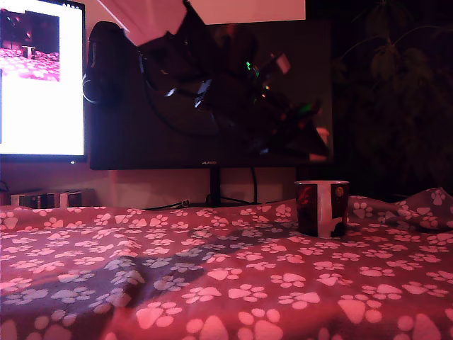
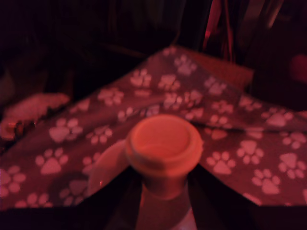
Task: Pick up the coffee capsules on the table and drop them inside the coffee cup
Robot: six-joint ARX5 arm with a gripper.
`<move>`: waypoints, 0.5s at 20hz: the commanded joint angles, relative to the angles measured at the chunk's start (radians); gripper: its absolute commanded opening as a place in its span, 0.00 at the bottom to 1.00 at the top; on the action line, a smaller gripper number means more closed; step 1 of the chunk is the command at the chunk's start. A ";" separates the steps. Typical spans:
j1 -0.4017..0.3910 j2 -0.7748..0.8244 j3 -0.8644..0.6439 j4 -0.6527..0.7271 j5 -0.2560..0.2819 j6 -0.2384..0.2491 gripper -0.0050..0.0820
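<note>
While the arm hangs high above the table (image 1: 212, 283), I see the gripper (image 2: 163, 191) clamped on the coffee capsule (image 2: 164, 146); the coffee cup (image 1: 322, 207) stands near the far edge.

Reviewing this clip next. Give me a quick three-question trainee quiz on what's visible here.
1. True or false: the coffee capsule lies on the table.
2. In the exterior view, the coffee cup stands: A) left of the monitor stand; B) right of it; C) behind it.
3. Fill in: the tablecloth is printed with white ____.

Key: 1 false, the claw holds it in the air; 2 B; 3 paw prints.
</note>
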 commanded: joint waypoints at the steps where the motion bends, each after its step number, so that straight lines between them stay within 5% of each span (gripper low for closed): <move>1: -0.005 0.034 0.014 -0.005 -0.017 0.005 0.14; 10: -0.011 0.034 0.019 -0.074 -0.051 0.023 0.14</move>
